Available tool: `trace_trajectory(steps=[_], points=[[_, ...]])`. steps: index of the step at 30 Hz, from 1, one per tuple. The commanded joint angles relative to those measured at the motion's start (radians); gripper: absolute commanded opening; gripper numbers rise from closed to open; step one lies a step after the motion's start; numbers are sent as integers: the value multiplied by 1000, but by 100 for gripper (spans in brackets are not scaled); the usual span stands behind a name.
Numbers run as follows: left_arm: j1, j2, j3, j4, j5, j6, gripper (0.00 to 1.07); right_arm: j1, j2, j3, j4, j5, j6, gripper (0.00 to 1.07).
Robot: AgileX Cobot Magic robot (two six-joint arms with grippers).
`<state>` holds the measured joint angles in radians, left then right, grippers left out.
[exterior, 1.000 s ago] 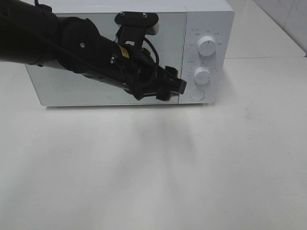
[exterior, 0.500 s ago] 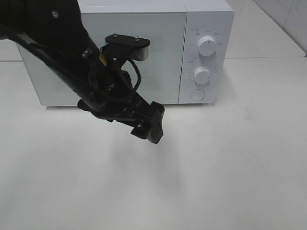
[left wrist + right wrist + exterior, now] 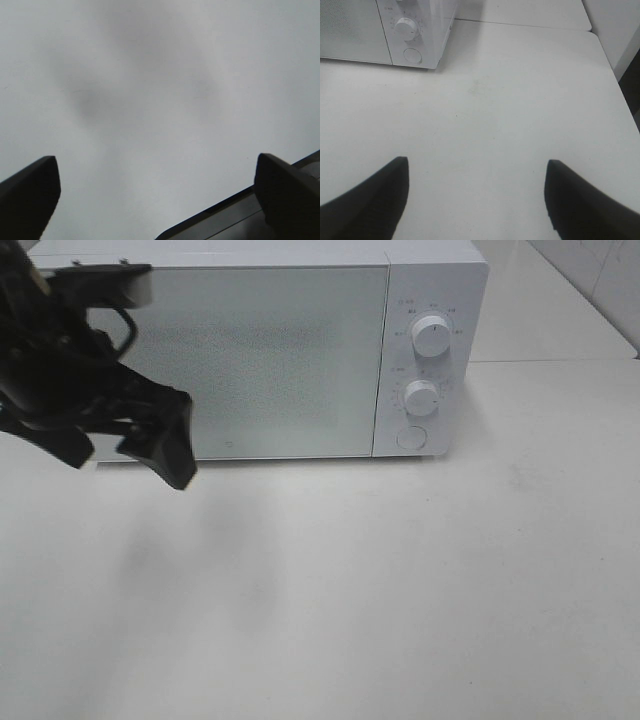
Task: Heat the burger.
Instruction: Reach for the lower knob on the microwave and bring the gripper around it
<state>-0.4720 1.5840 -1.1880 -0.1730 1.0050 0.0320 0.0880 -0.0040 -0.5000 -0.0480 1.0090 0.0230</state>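
The burger is out of view in every frame. The white microwave (image 3: 260,350) stands at the back of the table with its door (image 3: 250,360) shut. My left gripper (image 3: 125,455) hangs in front of the microwave's left end, a little above the table, its black fingers spread wide and nothing between them. The left wrist view shows those jaws (image 3: 157,165) open over bare white tabletop. My right gripper (image 3: 477,165) appears only in the right wrist view, open and empty, well in front of and to the right of the microwave (image 3: 370,30).
On the microwave's right panel are two round knobs (image 3: 432,335) (image 3: 421,397) and a round button (image 3: 410,438) below them. The white table (image 3: 400,590) stretches in front of it. The table's right edge (image 3: 615,75) shows in the right wrist view.
My left arm has swung from the right edge of the microwave door down and across to the microwave's left end. Its jaws have opened wider. The microwave door stays shut.
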Motion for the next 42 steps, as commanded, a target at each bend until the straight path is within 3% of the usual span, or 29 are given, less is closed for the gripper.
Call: trace_trajectory(steps=[1,3,4,5,7,9,15,21,23,29,42], points=[[62,-38,3,1,46,-3,98,-6,-27,2,-4,-17,4,75],[155,-79,3,6,90,5,98,-6,-27,2,-4,-17,4,75],[155,-79,3,6,90,5,98,-6,-27,2,-4,-17,4,75],[220,-108,4,8,116,21,98,-6,-27,2,-4,-17,4,75],[251,-124,7,8,126,30,98,-6,-27,2,-4,-17,4,75],[353,-188,42,7,133,40,98,-6,-27,2,-4,-17,4,75],[456,-312,166,1,119,40,98,-6,-27,2,-4,-17,4,75],[474,-391,247,7,103,40,98,-6,-27,2,-4,-17,4,75],[474,-477,331,16,100,40,98,-6,-27,2,-4,-17,4,75],[474,-609,444,45,91,31,98,-6,-27,2,-4,-17,4,75],[474,-929,639,49,-14,20,98,-6,-27,2,-4,-17,4,75]])
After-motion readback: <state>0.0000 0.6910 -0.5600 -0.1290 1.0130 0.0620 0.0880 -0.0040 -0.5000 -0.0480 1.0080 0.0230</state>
